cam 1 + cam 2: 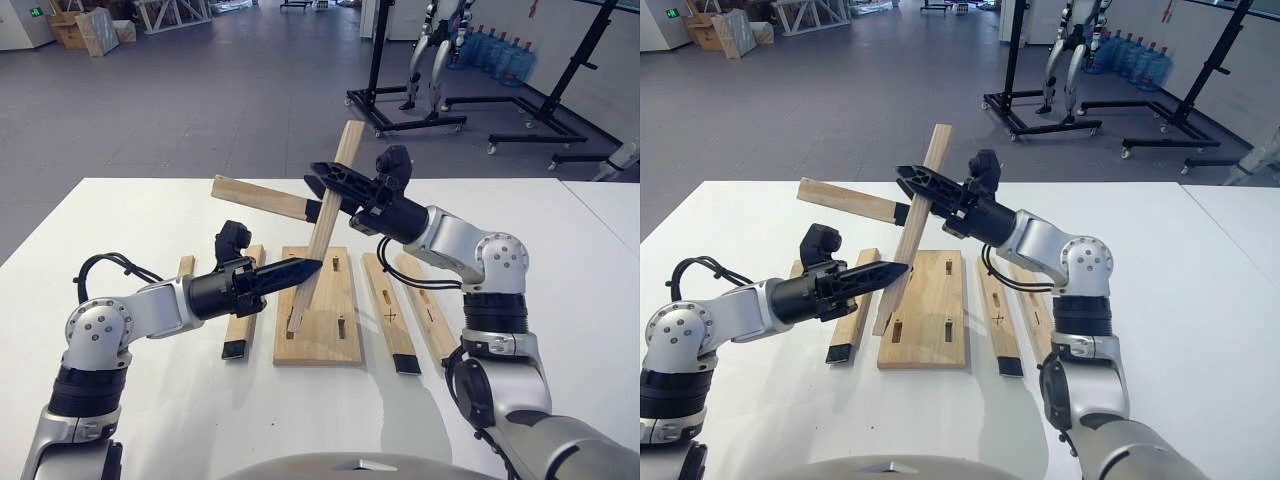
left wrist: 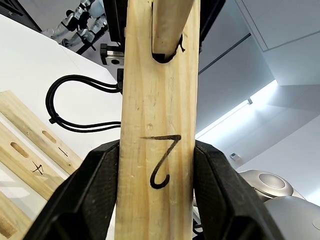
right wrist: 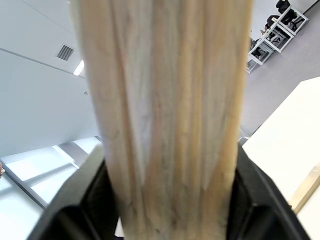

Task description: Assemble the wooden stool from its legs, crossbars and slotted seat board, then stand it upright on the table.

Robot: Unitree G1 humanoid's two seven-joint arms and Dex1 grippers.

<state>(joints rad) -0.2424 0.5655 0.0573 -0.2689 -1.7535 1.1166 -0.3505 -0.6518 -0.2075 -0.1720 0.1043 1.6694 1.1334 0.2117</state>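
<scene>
Left end effector (image 1: 305, 267) clamped low on leg (image 1: 345, 150), right end effector (image 1: 318, 180) — clamped higher

White table (image 1: 120, 220). Seat board (image 1: 320, 345) pale wood, dark slots. Flat legs (image 1: 240, 320) pale wood, black end caps. Black pen cross on the leg just right of the seat board. Held leg (image 2: 159, 100) light grain, black hand-drawn mark. Crossbar (image 1: 258, 197) tan, dark tip. Left gripper (image 1: 300, 268) and right gripper (image 1: 328, 182) black. Arms (image 1: 460, 245) silver-grey.
</scene>
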